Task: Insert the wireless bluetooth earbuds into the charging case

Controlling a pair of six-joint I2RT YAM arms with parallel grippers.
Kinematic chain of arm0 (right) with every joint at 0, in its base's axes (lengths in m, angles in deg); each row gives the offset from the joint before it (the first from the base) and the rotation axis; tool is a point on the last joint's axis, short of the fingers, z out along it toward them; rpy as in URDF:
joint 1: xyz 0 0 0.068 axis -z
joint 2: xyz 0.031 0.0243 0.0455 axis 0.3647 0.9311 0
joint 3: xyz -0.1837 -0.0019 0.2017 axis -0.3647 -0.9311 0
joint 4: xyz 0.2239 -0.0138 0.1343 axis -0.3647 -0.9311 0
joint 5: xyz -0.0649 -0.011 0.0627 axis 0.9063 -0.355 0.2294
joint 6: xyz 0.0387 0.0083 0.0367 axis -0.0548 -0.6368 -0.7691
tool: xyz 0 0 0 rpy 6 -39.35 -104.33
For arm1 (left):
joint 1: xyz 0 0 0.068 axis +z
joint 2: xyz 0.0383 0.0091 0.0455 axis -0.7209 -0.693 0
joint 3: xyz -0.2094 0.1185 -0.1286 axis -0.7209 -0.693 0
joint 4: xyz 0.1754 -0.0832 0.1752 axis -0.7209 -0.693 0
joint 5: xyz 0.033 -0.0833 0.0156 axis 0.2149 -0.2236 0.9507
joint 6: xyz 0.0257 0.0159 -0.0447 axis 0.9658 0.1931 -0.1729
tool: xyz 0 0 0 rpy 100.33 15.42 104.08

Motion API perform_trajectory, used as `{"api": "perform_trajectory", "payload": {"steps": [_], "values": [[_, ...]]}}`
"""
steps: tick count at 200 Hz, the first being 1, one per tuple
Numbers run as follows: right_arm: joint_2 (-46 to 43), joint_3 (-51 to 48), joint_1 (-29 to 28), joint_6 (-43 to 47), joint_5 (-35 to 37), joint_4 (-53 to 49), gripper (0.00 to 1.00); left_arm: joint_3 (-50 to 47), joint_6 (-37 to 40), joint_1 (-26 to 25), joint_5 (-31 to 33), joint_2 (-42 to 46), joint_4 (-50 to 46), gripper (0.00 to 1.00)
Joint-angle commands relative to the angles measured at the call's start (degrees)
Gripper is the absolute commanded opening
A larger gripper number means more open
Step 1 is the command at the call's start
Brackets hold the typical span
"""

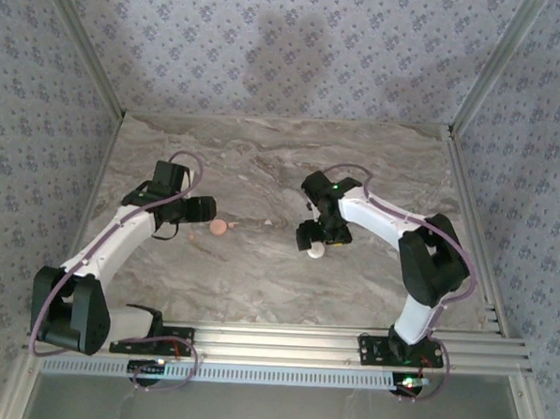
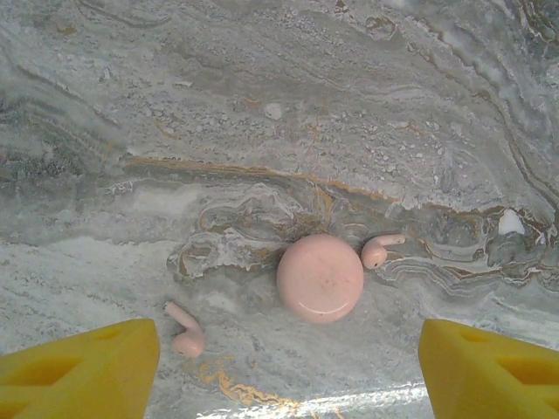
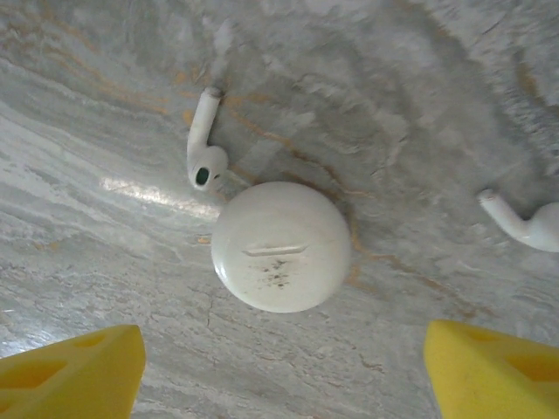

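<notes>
Two shut cases, four loose earbuds; nothing is picked up yet.
Left gripper (image 2: 284, 371), jaws wide apart: pink case (image 2: 320, 278) just ahead between them, one pink earbud (image 2: 381, 250) beside it, the other pink earbud (image 2: 185, 332) near one fingertip. Right gripper (image 3: 284, 371), jaws also apart: white case (image 3: 280, 246) centred ahead, one white earbud (image 3: 204, 144) beside it, the other white earbud (image 3: 524, 223) off toward one finger. The next move likely calls for opening a lid.

This is a lab-style robot test cell: a marble-patterned tabletop (image 1: 258, 274) is boxed in by wall panels (image 1: 298, 51) papered in a blue-grey flower print. Bare aluminium posts (image 1: 492, 61) frame the far corners. A left arm (image 1: 109, 243) and a right arm (image 1: 378, 215) are bolted to a slotted aluminium rail (image 1: 282, 341) at the near edge.
</notes>
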Motion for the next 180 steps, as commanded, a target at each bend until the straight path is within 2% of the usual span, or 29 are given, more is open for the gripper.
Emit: {"api": "perform_trajectory", "payload": {"steps": [1, 24, 57, 104, 180], "values": [[3.0, 2.4, -1.4, -1.4, 2.8, -4.2, 0.83, -0.8, -1.0, -0.2, 0.5, 1.2, -1.1, 0.78], [4.9, 3.2, -1.7, -1.6, 4.0, -4.3, 0.81, -0.9, -1.0, -0.2, 0.4, 0.8, -0.9, 0.78], [6.7, 3.3, -1.7, -1.5, 2.0, -2.9, 0.79, -0.9, -1.0, -0.2, 0.6, 0.4, -0.8, 0.78], [9.2, 3.9, -1.6, -1.2, 1.4, -1.9, 0.72, -1.2, -1.2, -0.2, 0.9, 0.6, -0.9, 0.78], [8.3, 1.6, -0.8, -1.8, 2.2, 2.1, 0.51, -0.7, -0.4, -0.2, 0.5, 2.0, -0.8, 0.76]]}}
